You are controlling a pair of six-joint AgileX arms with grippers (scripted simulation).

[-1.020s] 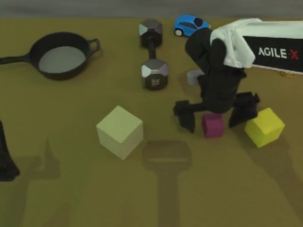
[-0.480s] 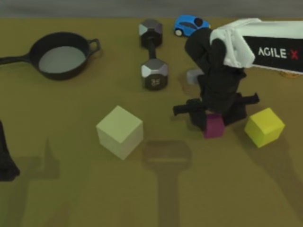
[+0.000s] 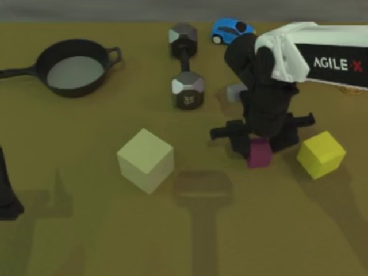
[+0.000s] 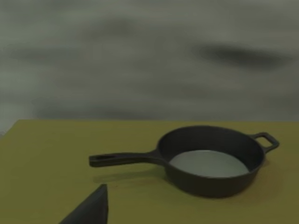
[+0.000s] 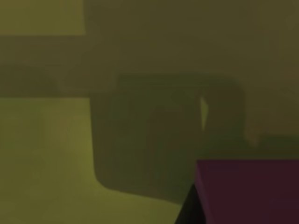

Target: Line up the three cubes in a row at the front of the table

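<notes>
Olive-brown all round: starting with the table [image 3: 86, 241], widest thing here, and finding no cube at its front strip, so judging the row as not yet begun. Passing to the pale cube [image 3: 145, 160], sitting left of centre, turned corner-on and well apart from the other two; risking a crooked row if set down at that angle. Moving to the yellow cube [image 3: 321, 154], lying just beside the right gripper [image 3: 261, 141], on its right; risking a knock from the outer finger or the wrist during any swing rightward or a low drag toward the front. Ending on the magenta cube [image 3: 260, 153], right of centre, between the pale and the yellow, apparently resting on the table and being pinched narrowly by that gripper, fingers pressing its sides. Seeing the magenta cube [image 5: 247, 191] only as a corner in the right wrist view, so possibly being held off-centre and, on that judgement, risking a twist or a slip on lifting. Noting the left gripper [image 3: 7, 192] parking at the left edge, its opening impossible to tell.
</notes>
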